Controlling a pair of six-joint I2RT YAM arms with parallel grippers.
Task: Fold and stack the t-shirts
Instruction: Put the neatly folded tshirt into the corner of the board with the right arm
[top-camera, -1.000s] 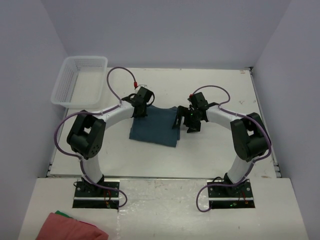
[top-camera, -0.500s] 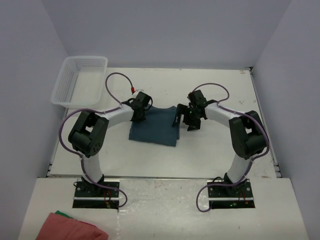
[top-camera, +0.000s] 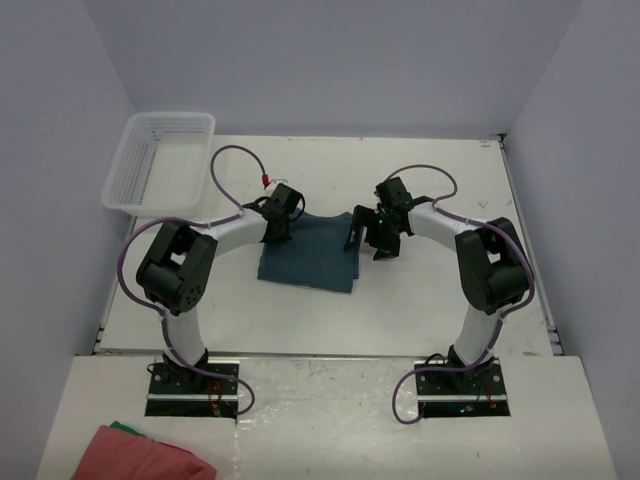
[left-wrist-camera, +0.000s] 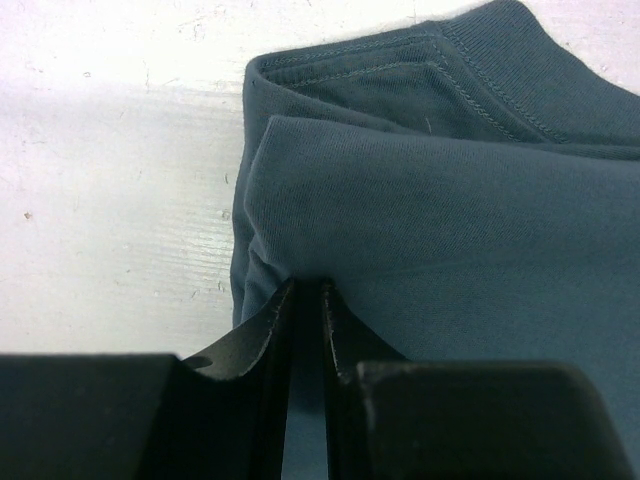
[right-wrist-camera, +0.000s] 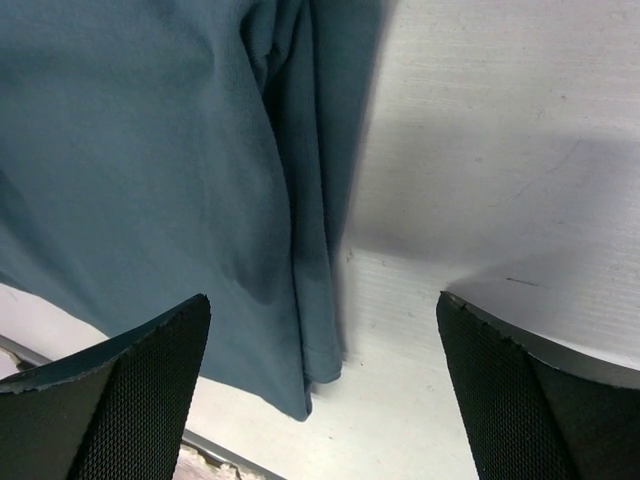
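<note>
A dark teal t-shirt (top-camera: 308, 255) lies folded into a rectangle on the white table between the arms. My left gripper (top-camera: 277, 233) sits at its left edge. In the left wrist view the gripper (left-wrist-camera: 308, 286) is closed on a fold of the shirt (left-wrist-camera: 450, 230), with the collar at the top. My right gripper (top-camera: 370, 243) is at the shirt's right edge. In the right wrist view the gripper (right-wrist-camera: 322, 297) is wide open, and the shirt's layered edge (right-wrist-camera: 300, 230) lies between the fingers without touching either of them.
A white plastic basket (top-camera: 160, 160) stands at the back left of the table. A red and green cloth pile (top-camera: 140, 455) lies on the near ledge at the left, in front of the arm bases. Bare table (top-camera: 440, 170) lies behind and to the right.
Both grippers shifted a little at the shirt's sides: the left one down and left along the left edge, the right one slightly back. The shirt has barely moved.
</note>
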